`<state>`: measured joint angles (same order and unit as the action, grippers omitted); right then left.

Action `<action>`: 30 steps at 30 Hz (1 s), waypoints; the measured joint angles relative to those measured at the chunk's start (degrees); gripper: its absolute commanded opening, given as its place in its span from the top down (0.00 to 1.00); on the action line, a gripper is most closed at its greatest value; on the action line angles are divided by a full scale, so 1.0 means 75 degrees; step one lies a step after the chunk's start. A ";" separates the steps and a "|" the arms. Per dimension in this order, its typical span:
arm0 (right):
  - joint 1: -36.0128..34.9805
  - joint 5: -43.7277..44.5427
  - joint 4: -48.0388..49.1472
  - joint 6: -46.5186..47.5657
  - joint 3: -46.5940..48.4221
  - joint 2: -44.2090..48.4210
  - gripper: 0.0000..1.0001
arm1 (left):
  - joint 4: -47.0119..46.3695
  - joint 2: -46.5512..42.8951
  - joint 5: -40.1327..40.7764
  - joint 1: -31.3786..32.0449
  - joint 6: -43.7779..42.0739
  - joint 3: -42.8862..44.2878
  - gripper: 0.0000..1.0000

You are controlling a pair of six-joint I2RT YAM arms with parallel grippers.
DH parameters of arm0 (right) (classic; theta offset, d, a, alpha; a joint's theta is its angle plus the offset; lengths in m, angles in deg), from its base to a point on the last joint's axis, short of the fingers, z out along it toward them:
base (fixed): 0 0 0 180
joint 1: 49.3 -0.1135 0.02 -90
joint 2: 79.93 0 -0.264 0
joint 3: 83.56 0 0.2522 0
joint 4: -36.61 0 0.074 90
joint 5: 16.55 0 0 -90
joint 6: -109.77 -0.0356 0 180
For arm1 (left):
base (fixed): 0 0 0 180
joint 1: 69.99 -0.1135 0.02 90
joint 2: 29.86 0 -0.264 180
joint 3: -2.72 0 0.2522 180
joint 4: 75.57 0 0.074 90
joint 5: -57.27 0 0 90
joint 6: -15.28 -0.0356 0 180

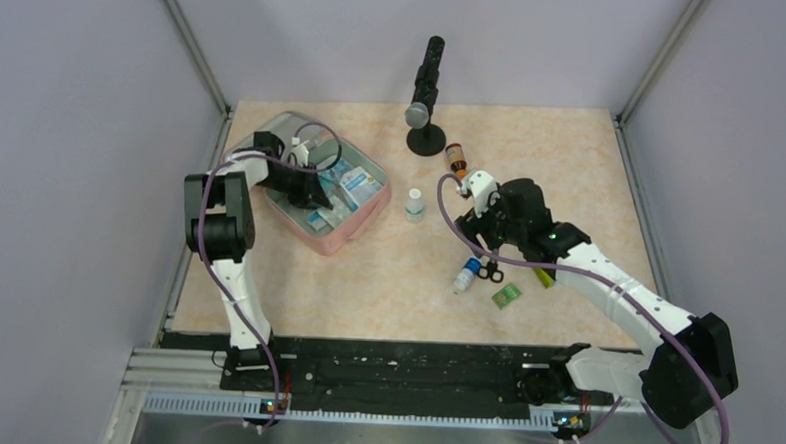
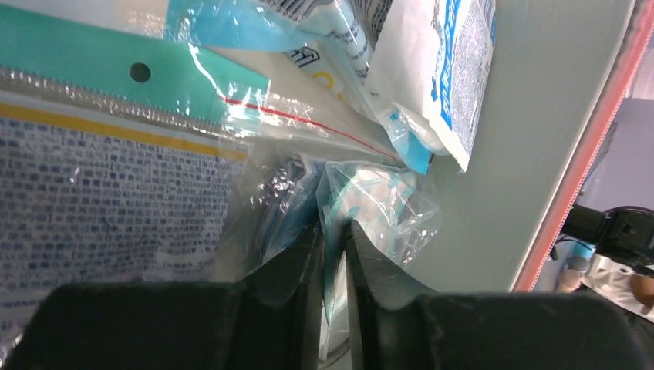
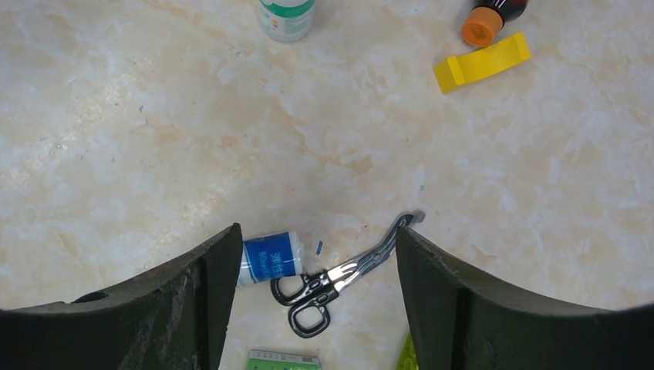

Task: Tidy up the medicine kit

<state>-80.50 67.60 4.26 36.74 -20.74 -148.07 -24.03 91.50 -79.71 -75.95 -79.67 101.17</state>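
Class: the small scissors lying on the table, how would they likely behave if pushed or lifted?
The scissors look like rigid metal, so probably stiff. Lying flat on the smooth table, they would likely slide or spin when pushed, not roll. Thin and low, they may be awkward to pinch up.
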 measured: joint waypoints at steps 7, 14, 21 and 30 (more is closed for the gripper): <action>-0.0003 -0.0157 -0.0189 0.0405 0.0000 0.0000 0.17 | -0.0067 -0.0423 0.0466 0.0000 0.0020 -0.0140 0.02; 0.0035 -0.0609 -0.0644 0.1303 -0.0242 0.0003 0.18 | 0.0242 -0.0676 0.0970 0.0026 -0.0309 0.0119 0.01; 0.0070 -0.1673 -0.1906 0.3418 -0.0073 -0.0361 0.29 | 0.0463 -0.1568 0.1274 -0.0052 -0.0469 0.0134 0.01; 0.0082 -0.2261 -0.2532 0.6324 0.0595 -0.1772 0.33 | -0.1151 -0.4692 0.2906 -0.0052 0.0210 -0.0621 0.01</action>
<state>-79.89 50.64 -14.73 84.17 -16.28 -161.36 -32.66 56.31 -57.92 -76.34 -78.09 96.51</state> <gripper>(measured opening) 0.676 0.986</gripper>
